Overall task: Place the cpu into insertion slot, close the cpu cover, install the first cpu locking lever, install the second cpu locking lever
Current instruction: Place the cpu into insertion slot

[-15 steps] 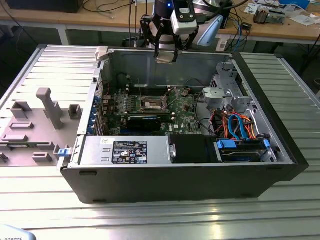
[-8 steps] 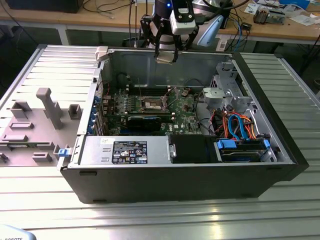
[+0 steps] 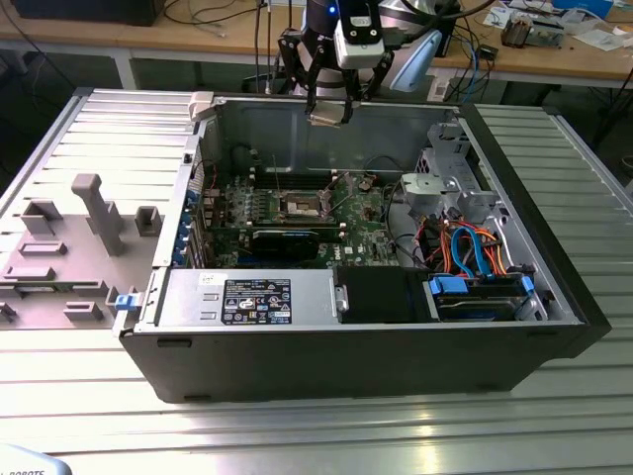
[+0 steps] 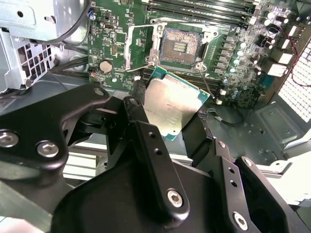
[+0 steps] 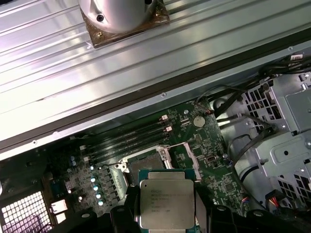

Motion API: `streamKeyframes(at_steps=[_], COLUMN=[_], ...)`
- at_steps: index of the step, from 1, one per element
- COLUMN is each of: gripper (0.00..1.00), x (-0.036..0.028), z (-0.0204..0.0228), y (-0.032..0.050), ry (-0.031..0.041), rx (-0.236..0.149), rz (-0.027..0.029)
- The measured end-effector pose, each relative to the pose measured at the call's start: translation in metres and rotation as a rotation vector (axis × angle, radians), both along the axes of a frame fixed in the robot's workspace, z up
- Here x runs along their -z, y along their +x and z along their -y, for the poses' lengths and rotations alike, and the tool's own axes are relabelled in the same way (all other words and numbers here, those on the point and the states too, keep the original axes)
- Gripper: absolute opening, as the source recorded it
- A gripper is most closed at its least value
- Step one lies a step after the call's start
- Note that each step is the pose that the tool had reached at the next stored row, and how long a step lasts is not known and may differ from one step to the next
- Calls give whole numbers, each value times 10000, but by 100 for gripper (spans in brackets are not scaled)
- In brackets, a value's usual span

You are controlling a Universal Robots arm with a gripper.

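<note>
On the ribbed metal bench (image 3: 297, 435) you have the open computer case (image 3: 346, 346), its green motherboard (image 3: 366, 213) lying flat inside with the insertion slot (image 4: 181, 46) bare, dark-centred and silver-rimmed, and the cpu cover (image 4: 141, 48) swung open at its side. Above the board, near the case's rear wall in the exterior view, your gripper (image 3: 329, 114) hangs well clear of the slot. Its fingers (image 4: 132, 106) are clenched on opposite edges of the cpu (image 4: 170, 107), a small flat square with a dull silver-grey metal top and a thin green border.
</note>
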State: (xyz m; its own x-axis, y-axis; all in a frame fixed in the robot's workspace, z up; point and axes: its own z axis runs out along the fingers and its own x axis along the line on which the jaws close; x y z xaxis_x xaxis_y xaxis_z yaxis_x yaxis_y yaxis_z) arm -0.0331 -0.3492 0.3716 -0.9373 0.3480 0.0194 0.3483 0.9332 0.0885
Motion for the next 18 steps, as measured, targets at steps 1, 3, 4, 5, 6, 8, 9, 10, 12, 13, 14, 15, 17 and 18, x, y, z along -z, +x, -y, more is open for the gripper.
streamKeyframes(at_steps=[1, 3, 4, 5, 6, 8, 9, 10, 12, 13, 14, 15, 17, 18], gripper=[54, 54, 54, 54, 54, 54, 54, 54, 54, 54, 54, 54, 54, 54], x=[0, 0, 0, 0, 0, 0, 0, 0, 0, 0, 0, 0, 0, 0], z=[0, 0, 0, 0, 0, 0, 0, 0, 0, 0, 0, 0, 0, 0], y=[0, 0, 0, 0, 0, 0, 0, 0, 0, 0, 0, 0, 0, 0], ry=[0, 0, 0, 0, 0, -1, -1, 0, 0, 0, 0, -1, 0, -1], rx=[22, 78, 103, 136, 191, 240, 254, 273, 298, 307, 320, 334, 370, 379], rz=[0, -1, 0, -1, 0, -1, -1, 0, -1, -1, 0, 0, 0, 0])
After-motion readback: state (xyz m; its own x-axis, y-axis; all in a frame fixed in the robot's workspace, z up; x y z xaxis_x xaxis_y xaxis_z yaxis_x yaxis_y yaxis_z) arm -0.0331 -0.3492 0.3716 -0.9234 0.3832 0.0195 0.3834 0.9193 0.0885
